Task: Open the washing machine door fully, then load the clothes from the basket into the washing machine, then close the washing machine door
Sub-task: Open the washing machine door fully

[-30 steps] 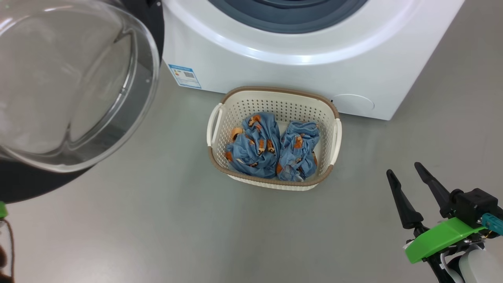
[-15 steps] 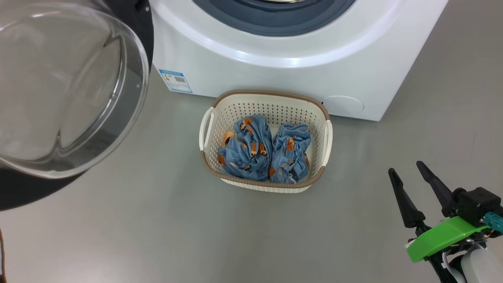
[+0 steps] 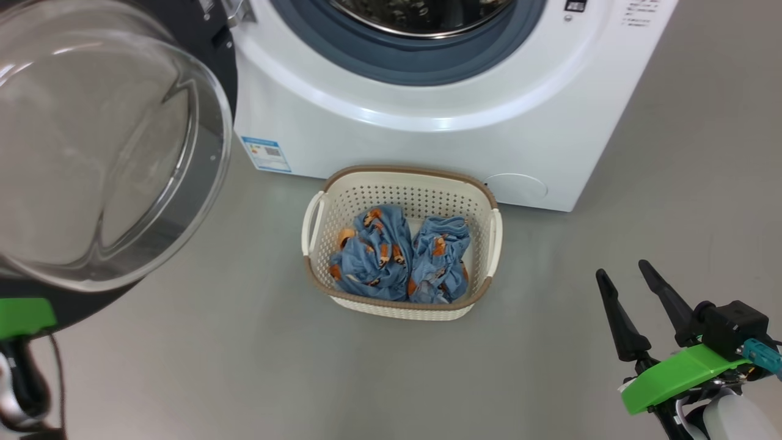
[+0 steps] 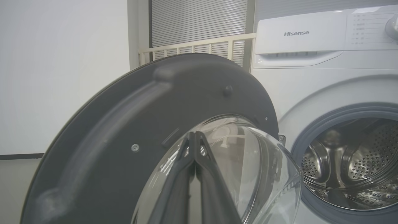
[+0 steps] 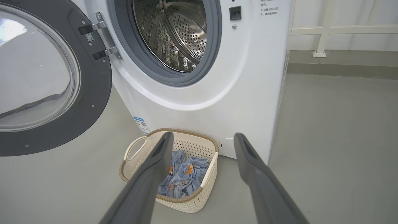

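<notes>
Grey floor (image 3: 244, 366) all round, smooth and matte. Nearest the robot, the right gripper (image 3: 623, 272) hangs low on its right side w/ both dark fingers spread wide, nothing btwn them. It points toward the basket but is well short of it. On the other side the left gripper (image 4: 195, 134) is raised, fingers pressed together into one point, gripping nothing. Its tips sit right in front of the glass bowl of the washing machine door (image 3: 110, 153); can't tell if they touch it. That door is swung out on the robot's left on its hinge (image 5: 108, 52), black ring w/ the clear bulge facing the room. Next out, the basket (image 3: 403, 170) sits on the floor just in front of the washing machine (image 3: 397, 140); touching or a hair off, can't say. The clothes (image 3: 372, 256), two blue bundles w/ orange figures, lie side by side inside it. A blue label (image 3: 266, 154) is stuck low on the machine front, left of the basket. Above, the round opening: grey-blue gasket (image 3: 415, 70), then the steel drum (image 5: 180, 34) behind it. Farthest back are a white wall (image 4: 62, 77) and a pale railing (image 4: 199, 43).
</notes>
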{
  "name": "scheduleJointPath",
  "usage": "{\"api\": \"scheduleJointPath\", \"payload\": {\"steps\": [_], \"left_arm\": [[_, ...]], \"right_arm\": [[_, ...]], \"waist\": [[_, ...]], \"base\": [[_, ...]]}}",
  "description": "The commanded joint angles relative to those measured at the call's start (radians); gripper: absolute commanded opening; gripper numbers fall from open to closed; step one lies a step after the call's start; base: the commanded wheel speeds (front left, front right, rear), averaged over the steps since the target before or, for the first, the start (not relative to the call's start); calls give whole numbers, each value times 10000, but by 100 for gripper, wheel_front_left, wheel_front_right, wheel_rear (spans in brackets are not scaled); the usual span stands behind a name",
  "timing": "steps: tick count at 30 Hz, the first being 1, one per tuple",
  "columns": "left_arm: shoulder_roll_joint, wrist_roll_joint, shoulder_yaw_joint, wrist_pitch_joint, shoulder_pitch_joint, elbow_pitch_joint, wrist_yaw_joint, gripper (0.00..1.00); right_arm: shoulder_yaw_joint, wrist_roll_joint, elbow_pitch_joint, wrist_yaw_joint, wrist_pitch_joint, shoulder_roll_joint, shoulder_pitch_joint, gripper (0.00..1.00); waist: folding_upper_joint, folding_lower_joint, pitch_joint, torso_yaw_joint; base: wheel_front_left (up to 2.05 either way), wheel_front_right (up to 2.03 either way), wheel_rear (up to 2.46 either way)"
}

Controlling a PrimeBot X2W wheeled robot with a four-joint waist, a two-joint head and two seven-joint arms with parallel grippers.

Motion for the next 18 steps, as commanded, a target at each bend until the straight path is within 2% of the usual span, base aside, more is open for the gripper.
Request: {"api": "scheduleJointPath", "payload": {"steps": [1, 9, 18], "left_arm": [[275, 90, -19, -51, 191, -592, -72, 0], [-50, -87, -1102, -51, 1059, -1435, -92, 0], [-155, -171, -2247, -51, 2096, -1155, -95, 0]], "right_arm": [[226, -68, -182, 27, -143, -4, 27, 100], [275, -139, -169, 27, -227, 165, -1, 100], [326, -227, -319, 27, -270, 367, 68, 100]], "waist": [[0, 0, -137, -206], [0, 0, -389, -777], [0, 0, -706, -1483]], "base": [[0, 0, 0], [0, 0, 0], [0, 0, 0]]}}
